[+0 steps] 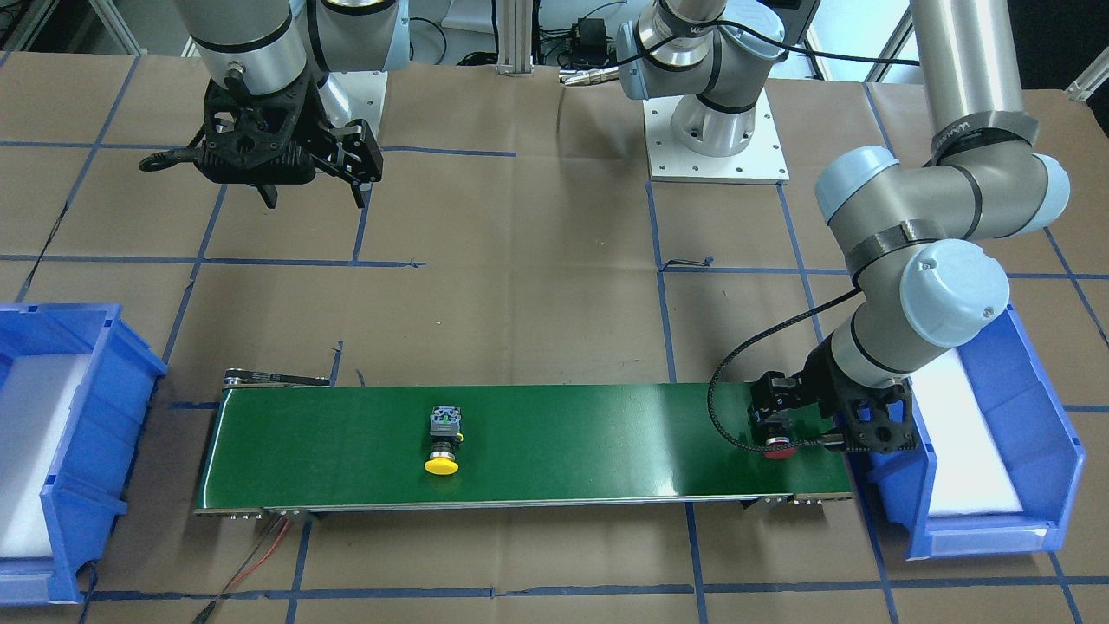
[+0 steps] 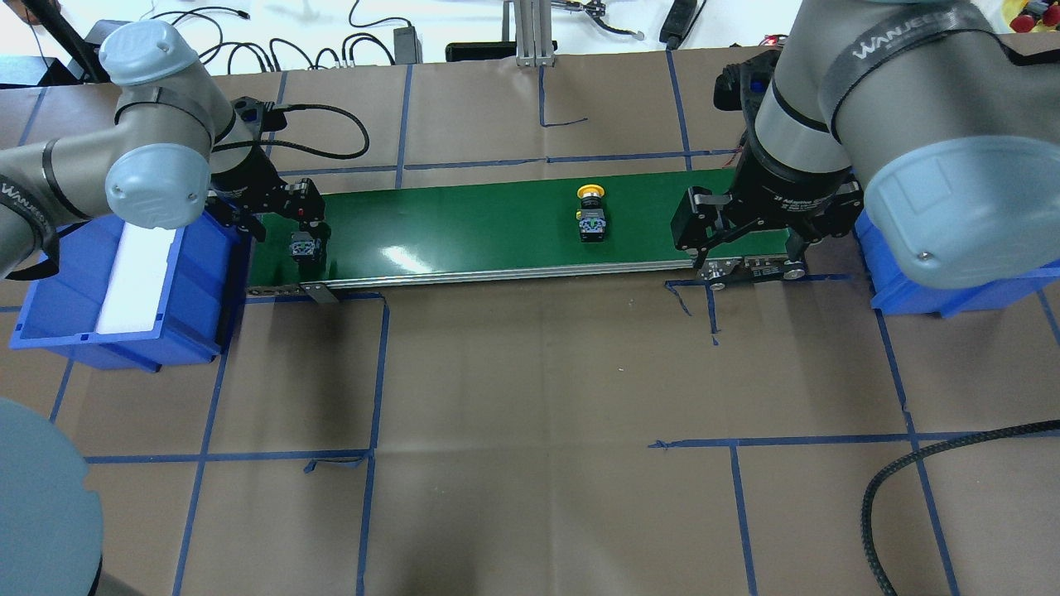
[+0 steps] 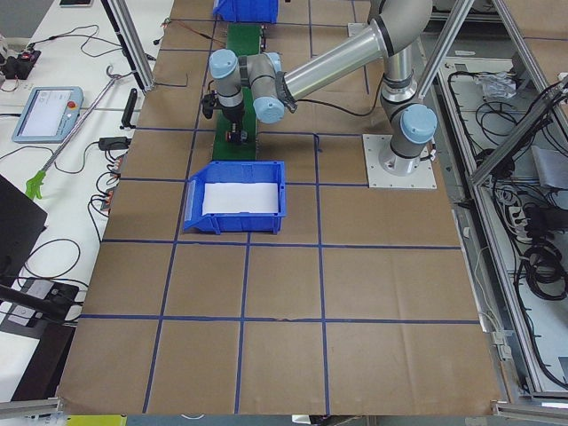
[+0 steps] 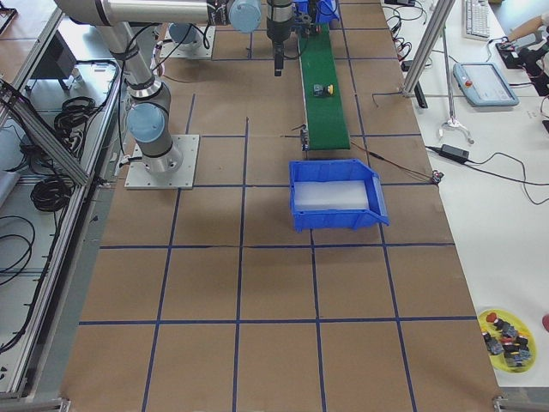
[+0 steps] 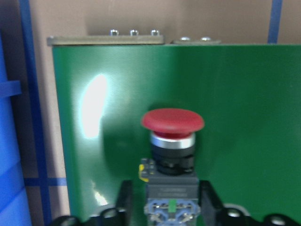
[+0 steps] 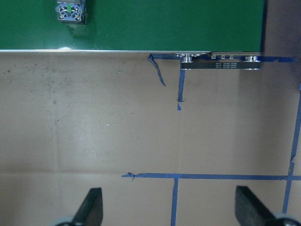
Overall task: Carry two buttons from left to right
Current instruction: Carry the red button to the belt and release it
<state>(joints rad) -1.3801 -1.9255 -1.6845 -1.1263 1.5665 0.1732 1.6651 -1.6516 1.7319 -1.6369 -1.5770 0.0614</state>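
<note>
Two buttons to follow, both on the green belt.

From the front: finding the yellow button lying mid-belt, long axis across the belt, cap pointing away from the robot. Finding the red button at the belt's left end, lying the same way, under the left gripper. Seeing the right gripper hanging above the table on the robot's side of the belt, apart from both buttons.

From overhead: placing the right gripper near the belt's right end, with the yellow button lying to its left along the belt, well apart. Judging the right arm as the nearer one to it, with nothing standing between. Noting the left bin just beside the belt's left end and the right bin at the other end, partly hidden by the arm.

From the two table ends: finding everything too small for judging either grip.

From the left wrist: seeing fingers partly open, flanking the red button's body on both sides. Judging them to be opening, not pressing on it.

From the right wrist: seeing fingers spread wide, holding nothing, with the yellow button's body showing at the upper left on the belt.

Judging the coming pick as calling for a reach forward over the belt and leftward, fingers closing along the belt's length across the body.
</note>
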